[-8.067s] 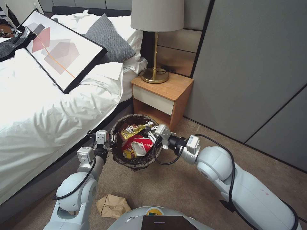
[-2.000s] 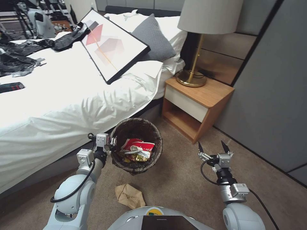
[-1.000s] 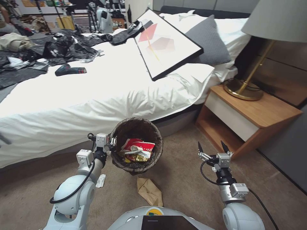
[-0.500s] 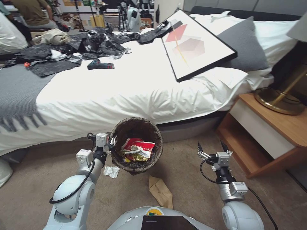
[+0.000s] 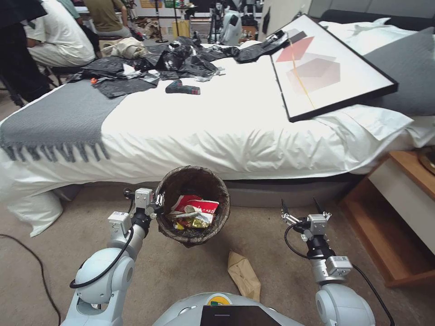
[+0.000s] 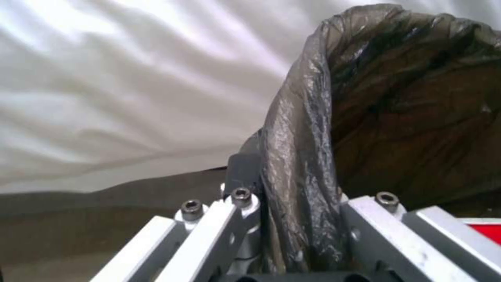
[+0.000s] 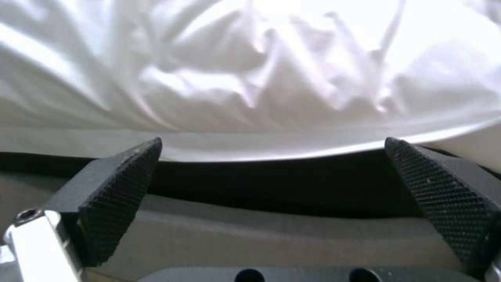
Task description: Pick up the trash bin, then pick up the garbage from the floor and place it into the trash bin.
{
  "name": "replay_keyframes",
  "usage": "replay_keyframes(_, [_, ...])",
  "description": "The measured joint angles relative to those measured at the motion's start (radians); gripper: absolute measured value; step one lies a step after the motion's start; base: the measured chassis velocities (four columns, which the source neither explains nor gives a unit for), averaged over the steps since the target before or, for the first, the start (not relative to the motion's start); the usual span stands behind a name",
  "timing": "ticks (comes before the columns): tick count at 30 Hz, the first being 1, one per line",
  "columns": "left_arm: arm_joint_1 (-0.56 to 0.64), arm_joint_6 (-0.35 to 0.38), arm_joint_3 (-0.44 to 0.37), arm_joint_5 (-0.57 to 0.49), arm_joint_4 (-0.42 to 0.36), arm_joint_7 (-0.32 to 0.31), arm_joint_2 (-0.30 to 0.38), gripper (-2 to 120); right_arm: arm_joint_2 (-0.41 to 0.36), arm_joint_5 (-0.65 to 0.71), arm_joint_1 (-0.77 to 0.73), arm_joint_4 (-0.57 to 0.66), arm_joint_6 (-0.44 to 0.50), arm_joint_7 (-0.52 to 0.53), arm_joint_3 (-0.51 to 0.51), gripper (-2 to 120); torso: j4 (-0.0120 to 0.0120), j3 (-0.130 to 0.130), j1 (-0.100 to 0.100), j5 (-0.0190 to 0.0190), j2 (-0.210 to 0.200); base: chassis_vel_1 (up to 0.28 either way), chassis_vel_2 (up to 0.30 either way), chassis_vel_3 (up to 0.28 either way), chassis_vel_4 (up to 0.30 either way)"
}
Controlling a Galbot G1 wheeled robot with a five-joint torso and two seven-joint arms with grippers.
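The left gripper [image 5: 159, 202] has its jaws clamped on the bin [image 5: 193, 181] rim, holding it above the floor before the bed [image 5: 217, 122]. The right gripper [image 5: 302, 209] hovers empty, jaws spread. A paper bag [image 5: 244, 275] lies on the carpet below.

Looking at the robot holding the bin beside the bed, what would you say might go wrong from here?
The left gripper holds the trash bin only by a pinch on its bag-lined rim, so the full bin might tilt or slip. The crumpled brown paper bag lies close to the robot's base, awkward for the open right gripper to reach.
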Motion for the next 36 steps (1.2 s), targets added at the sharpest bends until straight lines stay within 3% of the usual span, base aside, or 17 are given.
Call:
replay_keyframes(24, [0.004,-0.008,0.001,0.002,0.003,-0.001,-0.002,7,0.0,0.018,0.004,-0.002,0.0,-0.006,0.034,100,0.0001,0.0,0.0,0.0,0.0,0.076,0.079,0.082,0.081])
replay_keyframes(36, [0.004,-0.047,0.004,0.003,0.01,-0.016,-0.004,7,-0.002,0.033,0.004,-0.005,-0.002,-0.016,0.052,100,-0.0002,0.0,0.0,0.0,0.0,0.021,0.024,0.023,0.018])
